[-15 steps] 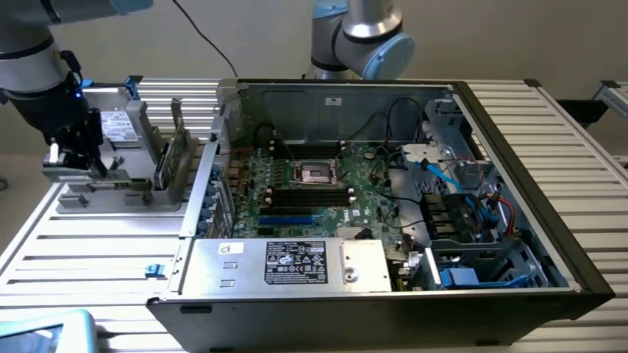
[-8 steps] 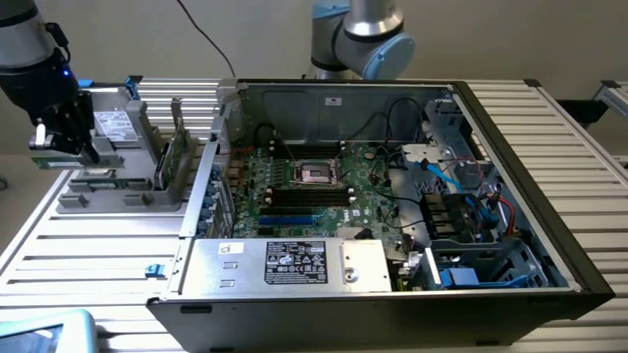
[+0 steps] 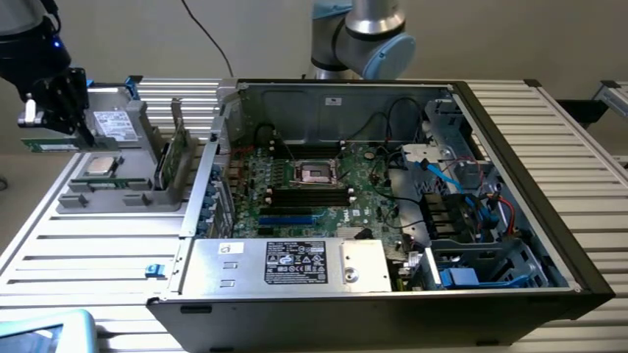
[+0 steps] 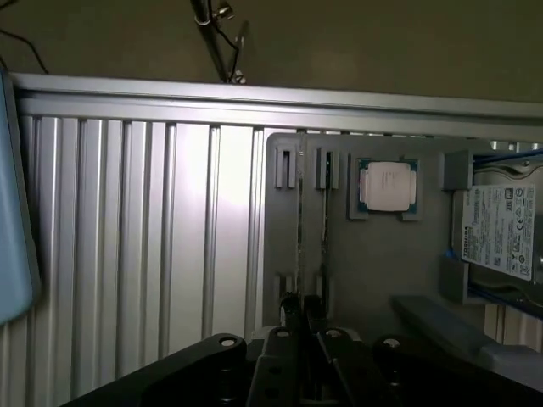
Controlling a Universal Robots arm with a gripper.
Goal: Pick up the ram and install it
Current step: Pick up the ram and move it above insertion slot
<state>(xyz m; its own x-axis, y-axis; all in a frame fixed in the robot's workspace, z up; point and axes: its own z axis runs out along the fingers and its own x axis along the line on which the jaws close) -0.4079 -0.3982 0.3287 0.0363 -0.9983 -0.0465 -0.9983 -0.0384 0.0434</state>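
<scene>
Pinching the ram point(image 3: 49, 145) along its upper edge, the gripper point(image 3: 70, 134) stood with its jaws narrowed onto the thin board. The stick hung level above the grey fixture tray point(image 3: 118, 200), beside the processor point(image 3: 101, 163) and well apart from the memory slots point(image 3: 309, 196) in the open computer case point(image 3: 549, 147). The board was probably light, stiff and brittle, so it is best held by its bare edges, clear of the chips and contacts.
</scene>
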